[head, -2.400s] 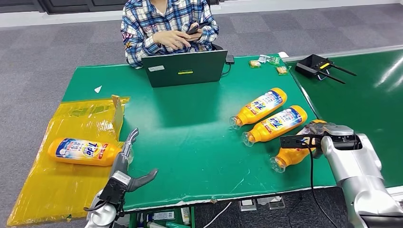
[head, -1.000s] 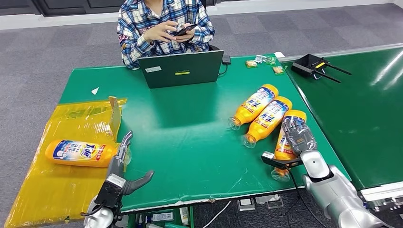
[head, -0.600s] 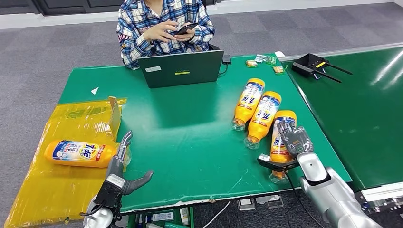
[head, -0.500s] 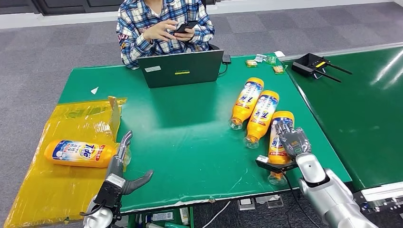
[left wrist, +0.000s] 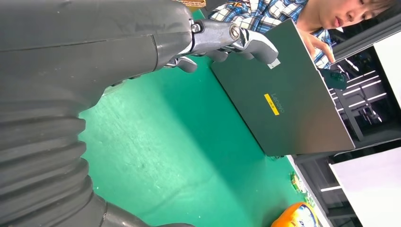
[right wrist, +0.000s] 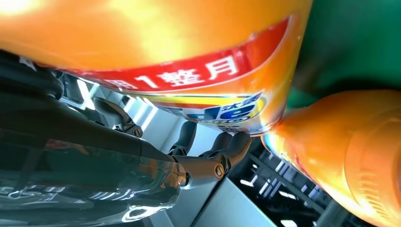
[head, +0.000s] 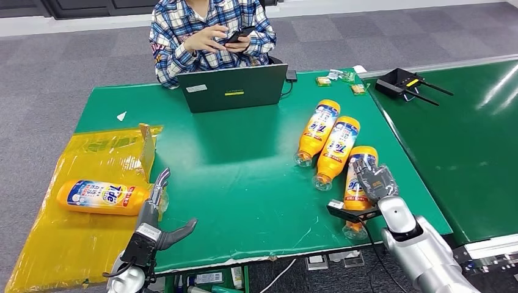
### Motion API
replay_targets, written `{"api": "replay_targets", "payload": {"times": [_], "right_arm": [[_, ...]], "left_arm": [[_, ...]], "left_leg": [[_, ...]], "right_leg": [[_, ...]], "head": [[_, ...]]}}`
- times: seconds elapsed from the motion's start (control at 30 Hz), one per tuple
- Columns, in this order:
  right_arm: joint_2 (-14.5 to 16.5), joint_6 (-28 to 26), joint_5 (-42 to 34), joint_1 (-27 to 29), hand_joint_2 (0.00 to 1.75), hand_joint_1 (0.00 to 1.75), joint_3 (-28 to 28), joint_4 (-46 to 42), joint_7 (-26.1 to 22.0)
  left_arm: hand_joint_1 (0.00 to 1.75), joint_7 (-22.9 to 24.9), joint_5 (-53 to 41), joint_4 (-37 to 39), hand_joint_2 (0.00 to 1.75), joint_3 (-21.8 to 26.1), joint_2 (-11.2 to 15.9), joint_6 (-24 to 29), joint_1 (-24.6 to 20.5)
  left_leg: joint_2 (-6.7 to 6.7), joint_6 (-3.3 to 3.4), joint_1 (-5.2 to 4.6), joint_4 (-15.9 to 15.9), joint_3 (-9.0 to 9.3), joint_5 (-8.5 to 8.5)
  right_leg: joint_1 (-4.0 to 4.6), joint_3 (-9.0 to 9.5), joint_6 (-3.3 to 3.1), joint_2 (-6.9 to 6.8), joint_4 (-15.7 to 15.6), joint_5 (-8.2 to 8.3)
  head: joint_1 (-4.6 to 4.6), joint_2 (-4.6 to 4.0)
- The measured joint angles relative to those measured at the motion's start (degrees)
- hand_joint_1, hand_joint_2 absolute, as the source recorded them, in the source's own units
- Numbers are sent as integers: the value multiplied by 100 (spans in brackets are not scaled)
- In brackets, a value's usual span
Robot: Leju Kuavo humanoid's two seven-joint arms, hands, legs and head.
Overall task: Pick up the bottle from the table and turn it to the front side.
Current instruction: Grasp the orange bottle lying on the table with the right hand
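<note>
On green surface (head: 244,177), right hand (head: 374,181) fingers (right wrist: 227,151) wrapped over nearest bottle (head: 356,183); left hand (head: 160,217) fingers spread, empty.

Orange bottle (head: 355,178), green table (head: 244,177), yellow sheet (head: 73,232), plaid shirt (head: 177,30)

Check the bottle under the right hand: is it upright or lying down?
Lying down. The bottle lies flat on the green table, beside two others, with the right hand on it.

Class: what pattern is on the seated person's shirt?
A plaid check of blue, white and black on the shirt, best seen in the head view.
</note>
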Motion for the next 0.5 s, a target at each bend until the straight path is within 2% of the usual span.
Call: {"api": "replay_targets", "payload": {"times": [0.1, 0.17, 0.2, 0.3, 0.33, 0.37, 0.4, 0.5], "right_arm": [[-25, 1065, -24, 200, 175, 175, -87, -781, 184], [54, 2185, -179, 276, 175, 175, -367, -1451, -238], [163, 2781, -373, 260, 175, 175, -648, -1750, -771], [703, 4793, -1494, 4, 175, 175, -2046, -2309, -3105], [867, 5200, -1945, -95, 175, 175, -2530, -2374, -3705], [996, 5419, -2354, -183, 175, 175, -2935, -2408, -4027], [1086, 5438, -2723, -258, 175, 175, -3266, -2415, -4105], [1236, 5404, -3811, -389, 175, 175, -3988, -2396, -3857]], "left_arm": [[0, 0, -40, 31, 175, -3, -1, -10, -19], [0, 0, -85, 56, 175, -3, -4, -15, -36], [0, 0, -102, 69, 175, -3, -7, -16, -49], [0, 0, -121, 108, 175, -5, -15, -3, -92], [0, 0, -121, 116, 175, -7, -20, 4, -101], [0, 0, -121, 122, 175, -9, -25, 10, -106], [0, 0, -121, 127, 175, -11, -28, 15, -108], [0, 0, -121, 150, 175, -13, -39, 23, -121]], "left_leg": [[-2, 0, 0, 0, -7, 0], [-1, 0, 0, 0, -11, 0], [2, -1, 0, 0, -12, 1], [6, 0, 0, 0, -12, 4], [-2, 1, 0, 0, -14, 6], [-12, 3, 1, 1, -16, 9], [-21, 4, 1, 1, -19, 11], [-23, 5, -1, 2, -23, 12]], "right_leg": [[-1, -4, 0, -2, 2, 0], [-1, -7, 0, -3, 4, 1], [0, -9, 0, -1, 5, 2], [1, -13, 0, 0, 5, 5], [1, -12, 1, -8, 4, 4], [2, -10, 1, -19, 3, 4], [2, -9, 2, -29, 3, 3], [-1, -11, 3, -29, 2, 3]], "head": [[0, -1], [0, -1], [0, 0], [0, -1], [0, -1], [0, -1], [0, -1], [0, 0]]}}
